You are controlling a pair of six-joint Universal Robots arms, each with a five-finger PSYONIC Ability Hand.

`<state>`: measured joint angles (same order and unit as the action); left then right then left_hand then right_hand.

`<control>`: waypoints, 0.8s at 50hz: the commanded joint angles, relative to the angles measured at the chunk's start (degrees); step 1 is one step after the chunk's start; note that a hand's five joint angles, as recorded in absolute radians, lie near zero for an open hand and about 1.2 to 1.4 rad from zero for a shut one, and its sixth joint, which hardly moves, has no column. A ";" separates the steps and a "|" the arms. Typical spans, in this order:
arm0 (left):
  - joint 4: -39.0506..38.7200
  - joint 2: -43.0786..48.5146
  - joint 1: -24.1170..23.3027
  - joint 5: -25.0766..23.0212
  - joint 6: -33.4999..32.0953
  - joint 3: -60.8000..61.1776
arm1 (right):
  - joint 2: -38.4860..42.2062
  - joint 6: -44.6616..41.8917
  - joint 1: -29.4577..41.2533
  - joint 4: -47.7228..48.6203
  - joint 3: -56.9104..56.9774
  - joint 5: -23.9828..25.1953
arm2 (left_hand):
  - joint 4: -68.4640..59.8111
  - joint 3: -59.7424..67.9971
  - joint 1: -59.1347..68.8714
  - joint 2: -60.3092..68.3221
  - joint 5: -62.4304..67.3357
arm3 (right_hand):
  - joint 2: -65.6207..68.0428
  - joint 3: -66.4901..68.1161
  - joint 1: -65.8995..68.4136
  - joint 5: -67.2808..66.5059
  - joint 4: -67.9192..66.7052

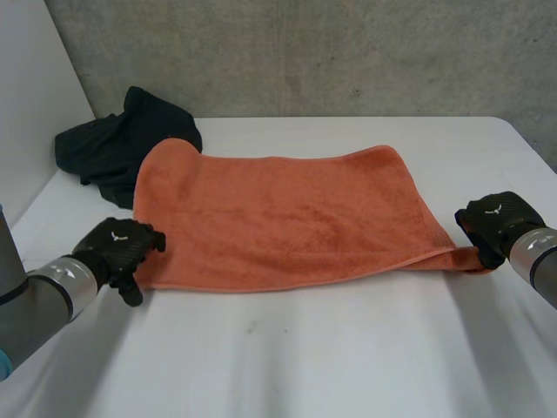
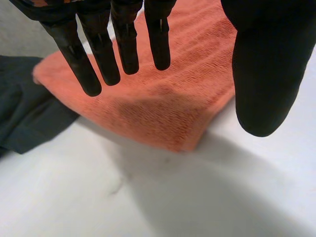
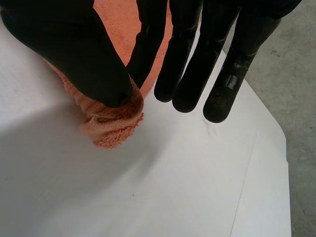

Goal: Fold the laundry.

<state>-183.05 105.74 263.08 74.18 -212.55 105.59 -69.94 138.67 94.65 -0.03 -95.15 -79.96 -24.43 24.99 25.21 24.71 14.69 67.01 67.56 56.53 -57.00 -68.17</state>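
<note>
An orange towel [image 1: 287, 218] lies flat across the middle of the white table [image 1: 305, 357]. My left hand [image 1: 117, 248] hovers just beside the towel's near left corner. Its fingers [image 2: 98, 54] are straight, the thumb stands apart, and the towel corner [image 2: 182, 133] lies free on the table beneath them. My right hand [image 1: 492, 222] is at the near right corner. There its thumb [image 3: 74, 54] and a finger pinch the bunched corner of the towel [image 3: 111, 123], slightly lifted off the table.
A dark garment [image 1: 126, 144] lies crumpled at the back left, touching the towel's far left corner, and shows beside my left hand [image 2: 24, 113]. The table's right edge [image 3: 284, 148] runs close to my right hand. Bare table stretches in front of the towel.
</note>
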 commanded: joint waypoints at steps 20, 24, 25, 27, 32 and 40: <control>-5.92 11.51 -0.20 2.89 0.03 -6.53 | -0.10 -0.07 -0.17 0.82 -1.53 -0.11 | -42.69 42.12 41.90 42.41 42.43 | 12.99 12.44 23.47 -13.00 -11.83; -6.71 10.99 -0.55 5.18 0.47 -7.15 | -0.54 -0.07 -0.17 0.56 -1.36 -0.20 | -55.57 55.01 54.79 55.29 55.31 | 12.99 12.44 23.47 -13.00 -11.83; -6.54 10.29 -0.63 6.06 0.47 -7.24 | -0.63 -0.15 -0.08 0.21 -1.01 -0.37 | -55.57 55.01 54.79 55.29 55.31 | 12.99 12.44 23.47 -13.00 -11.83; -6.27 9.06 -1.07 7.11 0.47 -7.33 | -1.50 -0.85 0.18 -0.67 -0.22 -0.64 | -55.57 55.01 54.79 55.29 55.31 | 12.99 12.44 23.47 -13.00 -11.83; -3.99 -5.95 -3.71 9.67 0.47 -6.10 | -9.15 -2.53 -0.08 -10.16 4.62 -0.29 | -55.57 55.01 54.79 55.29 55.31 | 12.99 12.44 23.47 -13.00 -11.83; 7.34 -24.78 -5.64 10.28 -0.06 -9.78 | -17.85 -5.78 -0.26 -28.78 19.37 0.68 | -55.57 55.01 54.79 55.29 55.31 | 12.99 12.44 23.47 -13.00 -11.83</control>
<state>-185.45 97.69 259.02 84.11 -212.25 98.82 -80.61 135.80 94.53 -13.42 -88.13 -80.08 -68.56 68.13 66.10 68.49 55.92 67.01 67.56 56.48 -57.13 -68.17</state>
